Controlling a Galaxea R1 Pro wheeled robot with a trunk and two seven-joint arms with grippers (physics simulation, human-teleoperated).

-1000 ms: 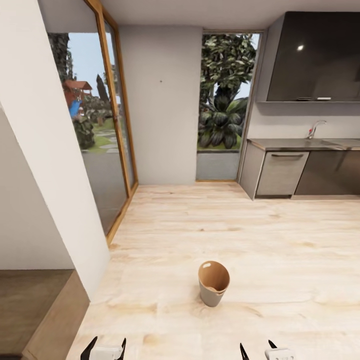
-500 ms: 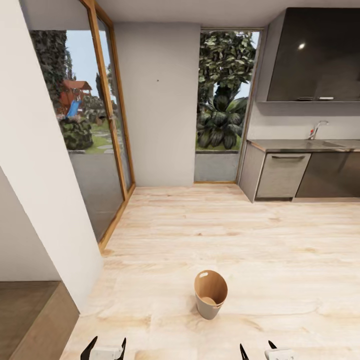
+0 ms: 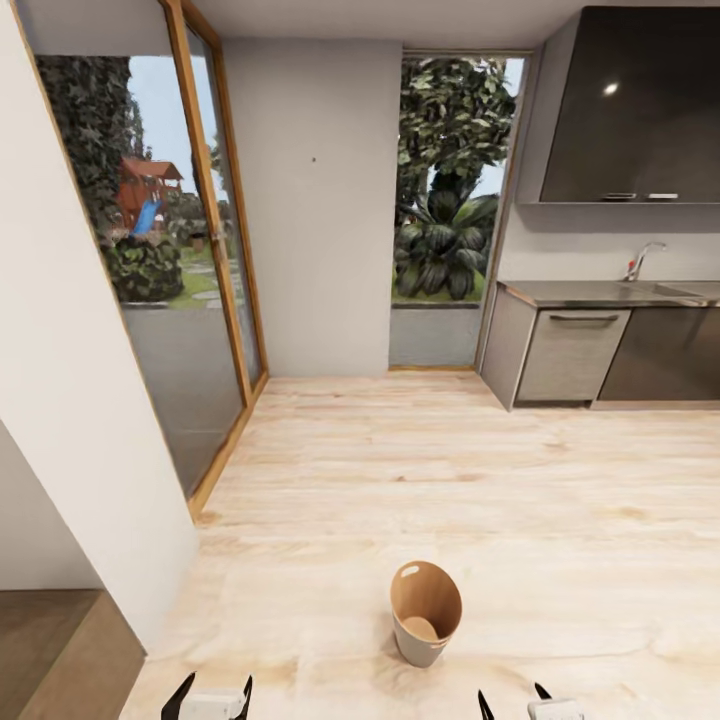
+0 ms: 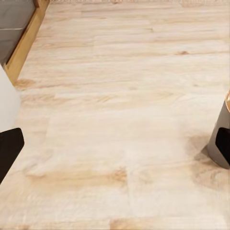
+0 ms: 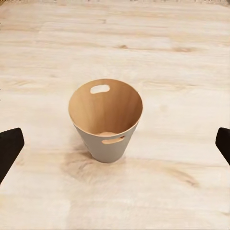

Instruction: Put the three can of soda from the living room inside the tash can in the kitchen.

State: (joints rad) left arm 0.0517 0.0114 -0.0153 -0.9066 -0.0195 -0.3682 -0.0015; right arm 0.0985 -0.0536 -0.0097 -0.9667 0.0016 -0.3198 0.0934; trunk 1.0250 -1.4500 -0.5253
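The tash can (image 3: 425,612) stands upright on the pale wood floor of the kitchen, copper-brown inside and grey outside, with a handle slot near its rim. In the right wrist view the tash can (image 5: 106,120) sits straight ahead between the black fingertips (image 5: 9,146), and its inside looks bare. Its grey wall (image 4: 219,139) edges into the left wrist view. My left gripper (image 3: 213,695) and right gripper (image 3: 513,700) hang open and empty low in the head view, short of the bin. The soda cans are out of view.
Grey cabinet fronts (image 3: 570,355) under a dark countertop with a tap (image 3: 640,260) run along the right, beneath dark wall cupboards (image 3: 640,110). A white wall corner (image 3: 90,420) juts in at the left. Glass doors (image 3: 190,300) with wooden frames stand beyond it.
The whole head view has shifted as the robot rolls on: the white wall slides off to the left and the bin sits a little lower in the picture. Both grippers keep their pose.
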